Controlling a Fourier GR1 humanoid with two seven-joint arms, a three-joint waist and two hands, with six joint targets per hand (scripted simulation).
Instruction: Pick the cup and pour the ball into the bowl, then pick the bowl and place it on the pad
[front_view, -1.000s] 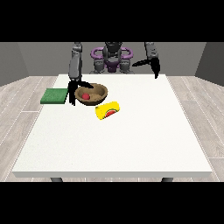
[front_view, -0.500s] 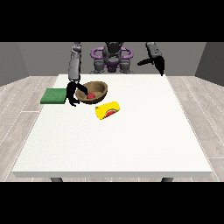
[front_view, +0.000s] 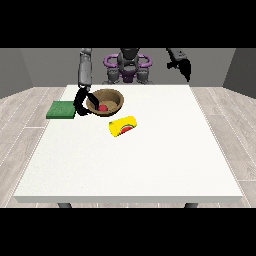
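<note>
While view-left hand (front_view: 81, 103) grips bowl (front_view: 105, 102) rim, view-right hand (front_view: 183, 65) raised.

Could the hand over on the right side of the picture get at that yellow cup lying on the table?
Probably yes: the hand at the view's right hangs raised beyond the table's far edge, and nothing stands between it and the yellow cup.

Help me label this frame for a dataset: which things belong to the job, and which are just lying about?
Belong to the job:
brown bowl
red ball inside the bowl
yellow cup, lying on its side
green pad
hand at the view's left, at the bowl's rim

Just there:
white table
hand at the view's right, raised
</note>
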